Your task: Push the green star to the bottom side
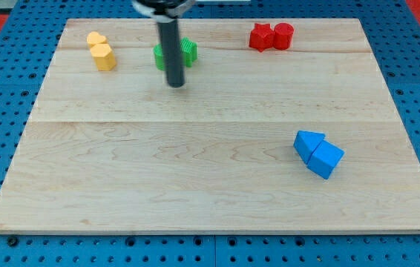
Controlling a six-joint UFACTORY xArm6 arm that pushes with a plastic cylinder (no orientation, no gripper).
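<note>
Two green blocks sit near the view's top, left of centre, partly hidden behind my rod. One green block (188, 51) shows right of the rod, the other green block (159, 55) left of it. The right one is the star. My tip (175, 84) rests on the board just below the green blocks, toward the view's bottom.
Two yellow blocks (102, 51) lie at the top left. A red star (261, 36) and a red cylinder (283, 35) sit at the top right. A blue triangle (308, 142) and a blue cube (326, 159) lie at the lower right. The wooden board (195, 170) lies on a blue pegboard.
</note>
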